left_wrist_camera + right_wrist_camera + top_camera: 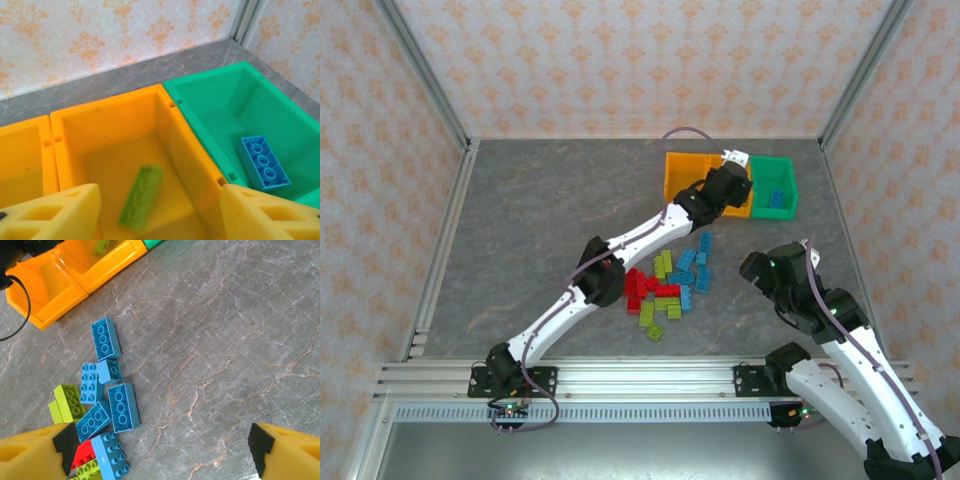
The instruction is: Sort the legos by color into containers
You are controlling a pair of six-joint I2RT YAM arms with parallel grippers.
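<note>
My left gripper hangs open over the middle orange container. A lime green lego is blurred inside that container, below and free of the yellow fingers. The green container beside it holds a blue lego. A pile of red, lime and blue legos lies mid-table. My right gripper is open above bare table just right of the pile, with nothing between its fingers. Blue legos, a lime one and a red one lie by its left finger.
A second orange container stands left of the middle one. All three containers sit in a row near the back right wall. Metal frame posts and patterned walls enclose the table. Grey table stretches to the left and to the right of the pile.
</note>
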